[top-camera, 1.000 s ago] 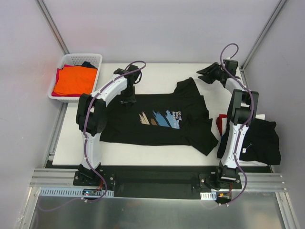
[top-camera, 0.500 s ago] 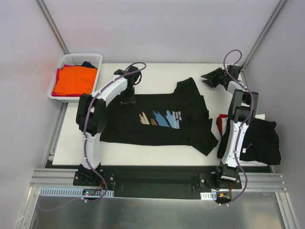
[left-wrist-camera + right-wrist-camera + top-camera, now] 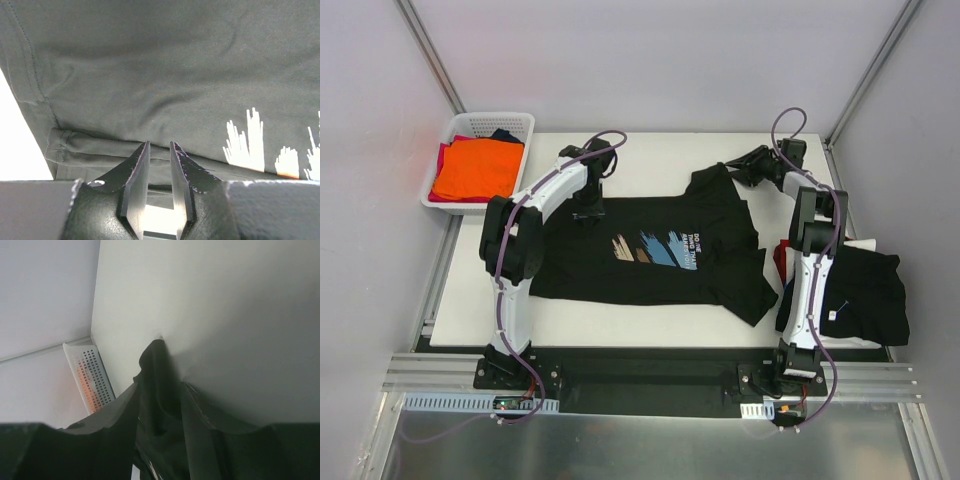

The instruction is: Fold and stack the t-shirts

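Grey-walled cell with a white tabletop (image 3: 650, 150)

Item 1: black cloth t-shirt with blue, tan and brown brush-stroke print and white text (image 3: 620, 275), spread flat at the middle of the tabletop, print upward.

Item 2: left tool (image 3: 588, 210), held above the far edge of that shirt. In the wrist view its fingers (image 3: 140, 165) stand a narrow gap apart over a folded hem. No cloth is pinched.

Item 3: right tool (image 3: 732, 172), at the far right sleeve of the same shirt, fingers parted either side of the black sleeve tip (image 3: 157, 370), not yet gripping.

Item 4: white plastic lattice basket (image 3: 495, 122), beyond the far left corner, holding a folded orange t-shirt (image 3: 475, 168) on top.

Item 5: pile of folded black t-shirts (image 3: 870, 290), at the right edge beside the right arm
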`<state>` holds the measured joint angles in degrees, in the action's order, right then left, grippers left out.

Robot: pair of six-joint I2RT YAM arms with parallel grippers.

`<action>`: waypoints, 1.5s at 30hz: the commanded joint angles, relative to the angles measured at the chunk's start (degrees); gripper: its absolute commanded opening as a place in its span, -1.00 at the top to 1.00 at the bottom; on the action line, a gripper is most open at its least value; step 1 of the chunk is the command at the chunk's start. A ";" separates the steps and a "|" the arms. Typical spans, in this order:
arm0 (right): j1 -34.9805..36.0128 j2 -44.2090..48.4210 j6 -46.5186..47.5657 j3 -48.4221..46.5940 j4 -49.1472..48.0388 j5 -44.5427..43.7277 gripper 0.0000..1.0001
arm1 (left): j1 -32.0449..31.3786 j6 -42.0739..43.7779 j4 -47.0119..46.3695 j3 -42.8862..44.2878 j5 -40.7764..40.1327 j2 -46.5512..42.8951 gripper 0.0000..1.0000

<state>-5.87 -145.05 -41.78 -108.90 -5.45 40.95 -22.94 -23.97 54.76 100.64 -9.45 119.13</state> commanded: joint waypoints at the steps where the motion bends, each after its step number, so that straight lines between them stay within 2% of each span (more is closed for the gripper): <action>1: 1.38 0.38 -0.41 1.67 -2.90 2.38 0.17 | -0.44 -0.12 1.31 0.35 -0.04 -1.45 0.54; 7: 1.65 1.26 -0.32 4.22 -3.95 2.64 0.25 | -0.44 0.06 1.40 0.43 -0.13 -1.53 0.55; 18: 1.65 1.09 -0.94 4.13 -4.04 2.56 0.98 | -0.44 -0.12 1.40 -0.44 -0.48 -1.97 0.55; 30: 1.47 10.40 -1.46 7.65 -4.39 5.54 0.98 | -0.44 -0.55 1.31 0.26 1.10 -1.27 0.54; 45: 2.61 24.02 -1.47 19.24 -3.87 9.94 0.98 | -0.44 -1.08 0.96 -1.86 1.54 -3.82 0.56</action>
<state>-4.14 -126.08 -43.53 -93.10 -8.78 47.97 -22.94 -24.03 54.76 98.45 -8.93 118.89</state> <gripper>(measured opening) 0.017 0.225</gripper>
